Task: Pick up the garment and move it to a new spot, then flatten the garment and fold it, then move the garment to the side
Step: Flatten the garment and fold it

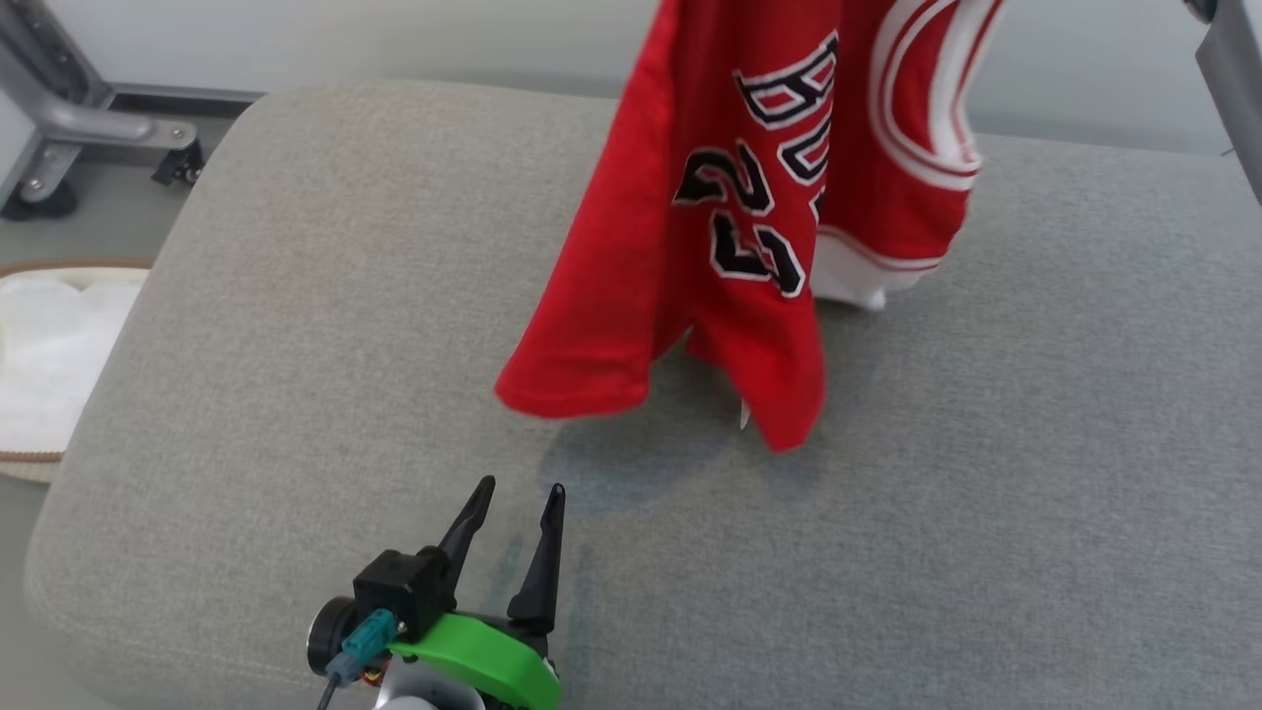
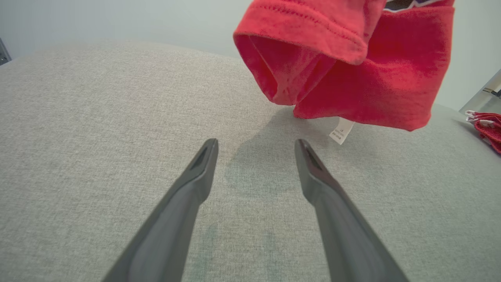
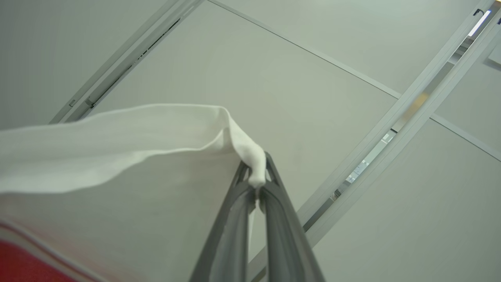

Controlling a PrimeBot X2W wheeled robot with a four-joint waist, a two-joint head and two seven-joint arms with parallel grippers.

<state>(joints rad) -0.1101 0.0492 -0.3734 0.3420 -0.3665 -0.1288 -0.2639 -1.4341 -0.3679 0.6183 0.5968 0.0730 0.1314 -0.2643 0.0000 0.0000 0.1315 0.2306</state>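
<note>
Garment (image 1: 730, 247): red jersey, hanging above grey cushion (image 1: 296, 296); right gripper (image 3: 256, 184) clamped on its white trim; left gripper (image 1: 521, 486) spread, empty. Advice: carry high; lower hem first, avoiding bunching.

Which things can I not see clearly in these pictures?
Top of the shirt: cut off by the head view's upper edge, so its lettering is incomplete.
Print on the label: too small in the left wrist view.
Red cloth, left wrist view: cut by the right edge.
White bundle, head view: cut by the left edge.
</note>
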